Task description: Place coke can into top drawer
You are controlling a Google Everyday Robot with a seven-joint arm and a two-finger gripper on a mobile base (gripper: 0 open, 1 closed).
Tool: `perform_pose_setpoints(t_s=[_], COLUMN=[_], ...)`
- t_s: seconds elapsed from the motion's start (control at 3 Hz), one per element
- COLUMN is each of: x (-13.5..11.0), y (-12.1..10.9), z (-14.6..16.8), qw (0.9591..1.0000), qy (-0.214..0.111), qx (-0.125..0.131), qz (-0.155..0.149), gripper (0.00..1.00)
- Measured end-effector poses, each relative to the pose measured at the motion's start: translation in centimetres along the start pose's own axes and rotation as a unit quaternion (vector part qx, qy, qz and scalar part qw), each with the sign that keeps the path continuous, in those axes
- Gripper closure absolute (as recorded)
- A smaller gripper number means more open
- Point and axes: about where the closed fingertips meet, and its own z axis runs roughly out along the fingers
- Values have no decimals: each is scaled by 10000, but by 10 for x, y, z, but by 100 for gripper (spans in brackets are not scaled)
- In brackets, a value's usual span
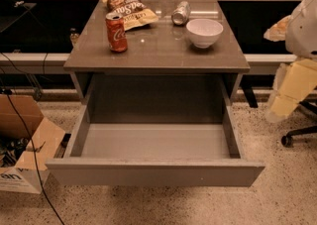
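Before attempting any placing, needing first a clean reach and pick. Lying nearest, down and to the left of the gripper (283,97): wide shallow grey top drawer (154,172) with a plain flat front, standing pulled out and empty, ready for the drop. Standing upright well apart from the gripper, up and far to its left, near the front left of the flat grey tabletop (163,53): small red coke can (117,32) with white script and a silver top. Judging the good approach as crossing leftward high over the tabletop, clearing the round white bowl (204,31) sitting closest to the gripper, then descending around the coke can's middle and closing squarely, avoiding tipping it. Keeping clear also of the crumpled chip bag (130,8) just behind the coke can and the silver-grey can (181,13) lying on its side farther back. Hanging blurred at the right edge beside the table, off the tabletop: cream-and-white arm (303,33), gripper at its lower end, standing fully open.
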Motion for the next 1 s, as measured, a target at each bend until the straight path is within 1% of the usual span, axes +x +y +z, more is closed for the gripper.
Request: perform_pose_setpoints(t_s=[0.33,0.67,1.0], x=[-36,-73,-114], y=[-14,-28,-44], z=[12,22,38], qw=[9969,9894,9805], qy=[-763,-1431,-1939], qx=[192,243,191], qz=[-23,-108,-241], gripper=[0,0,0])
